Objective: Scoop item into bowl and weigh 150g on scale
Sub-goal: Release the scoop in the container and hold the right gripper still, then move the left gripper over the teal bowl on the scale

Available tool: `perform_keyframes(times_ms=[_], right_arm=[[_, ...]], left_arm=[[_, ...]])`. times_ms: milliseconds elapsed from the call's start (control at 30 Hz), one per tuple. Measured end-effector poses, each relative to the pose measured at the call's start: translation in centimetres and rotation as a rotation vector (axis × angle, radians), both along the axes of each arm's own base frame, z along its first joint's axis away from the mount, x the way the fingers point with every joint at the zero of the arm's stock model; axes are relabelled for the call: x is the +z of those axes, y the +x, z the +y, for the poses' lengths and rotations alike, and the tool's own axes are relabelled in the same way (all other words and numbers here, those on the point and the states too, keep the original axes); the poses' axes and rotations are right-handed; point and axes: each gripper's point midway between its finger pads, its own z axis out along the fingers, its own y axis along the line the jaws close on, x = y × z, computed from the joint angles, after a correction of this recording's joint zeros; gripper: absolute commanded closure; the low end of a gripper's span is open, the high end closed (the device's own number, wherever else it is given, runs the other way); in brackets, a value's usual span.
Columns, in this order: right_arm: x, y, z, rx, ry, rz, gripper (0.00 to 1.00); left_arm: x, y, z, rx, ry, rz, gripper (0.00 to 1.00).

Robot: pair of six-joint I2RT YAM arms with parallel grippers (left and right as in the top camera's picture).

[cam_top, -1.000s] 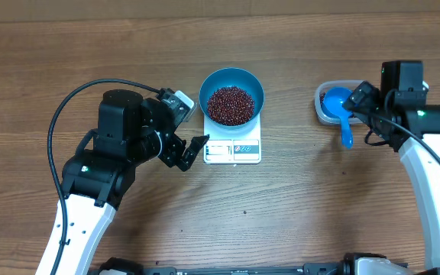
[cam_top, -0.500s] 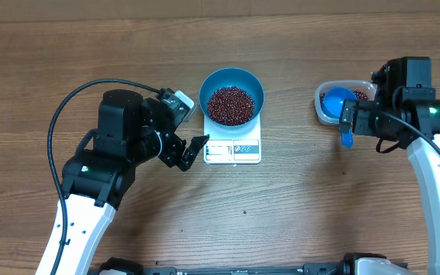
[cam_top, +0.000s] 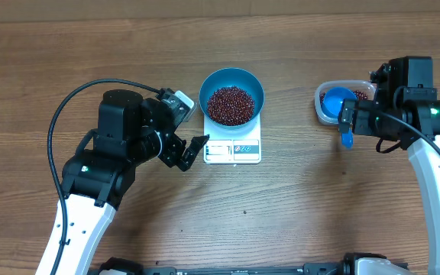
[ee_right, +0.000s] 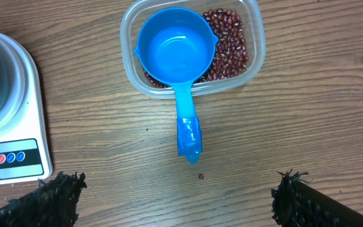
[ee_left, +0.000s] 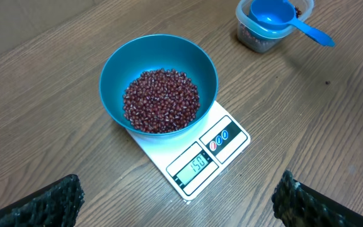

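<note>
Right gripper (ee_right: 176,200) backed off the scoop (ee_right: 176,47); left gripper (ee_left: 178,208) unchanged.
Both jaws wide open, empty; bowl (ee_left: 115,69) of beans (ee_left: 161,101) on scale (ee_left: 229,135).

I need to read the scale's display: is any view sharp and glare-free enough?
Left wrist: display sharp, evenly lit, no glare, digits legible. Overhead: scale too small to read. Right wrist: scale mostly cropped, display cut off.

1. We saw the flat white scale (ee_left: 201,161) showing 150 on its display.
2. We saw the round blue bowl (ee_left: 121,63) sitting upright on it.
3. We saw dark red-brown beans (ee_left: 161,101) heaped inside.
</note>
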Motion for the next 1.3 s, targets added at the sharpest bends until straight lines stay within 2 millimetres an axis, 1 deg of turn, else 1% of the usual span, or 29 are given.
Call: perform_keyframes(times_ms=[1167,1233,1300], right_arm=[[0.0,0.0,0.1,0.003,0.006,0.000,0.00],[0.0,0.0,0.1,0.004,0.006,-0.001,0.00],[0.0,0.0,0.1,0.003,0.006,0.000,0.00]], left_arm=[[0.0,0.0,0.0,0.000,0.000,0.000,0.01],[-0.2,0.1,0.0,0.000,0.002,0.008,0.01],[-1.2,0.5,-0.2,0.000,0.010,0.040,0.00]])
